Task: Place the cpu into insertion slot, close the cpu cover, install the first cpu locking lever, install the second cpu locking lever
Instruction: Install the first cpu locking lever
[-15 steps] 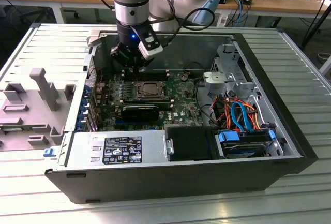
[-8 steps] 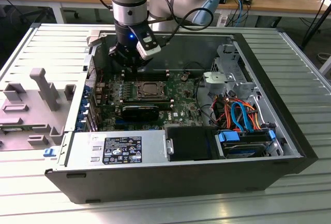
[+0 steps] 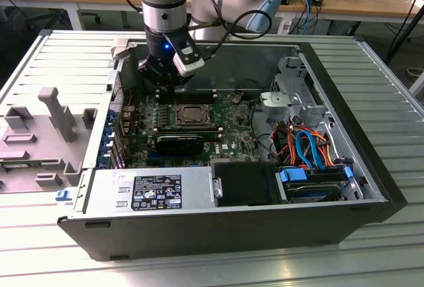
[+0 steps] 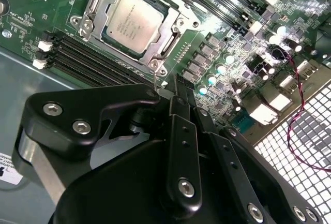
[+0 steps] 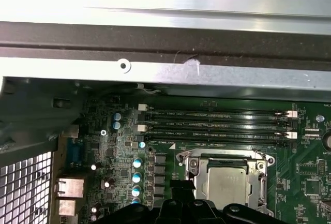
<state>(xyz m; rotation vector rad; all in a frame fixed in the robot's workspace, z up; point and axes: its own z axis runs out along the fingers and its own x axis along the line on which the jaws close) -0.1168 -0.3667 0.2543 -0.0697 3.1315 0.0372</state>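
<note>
The cpu (image 4: pixel 135 23) lies flat in the insertion slot (image 3: pixel 192 114) on the green motherboard, its dull silver top showing in both wrist views. The cpu cover (image 4: pixel 170 33) is down around it as a silver frame, and the chip (image 5: pixel 226 182) shows through its window (image 5: pixel 256 175). My gripper (image 3: pixel 162 85) hangs just above the board, beside the socket on the side toward the exterior view's left. It is shut (image 4: pixel 168 87) with nothing visibly held. A thin metal rod (image 4: pixel 155 79) rises from the socket corner right at its tip.
Black memory slots (image 5: pixel 217 125) run alongside the socket. A black heatsink block (image 3: pixel 179 142) lies in front of it. The case wall (image 5: pixel 165 69) and rear grille (image 4: pixel 305 131) are close to the gripper. Drive cables (image 3: pixel 308 148) and the power supply (image 3: pixel 152 191) are at the front.
</note>
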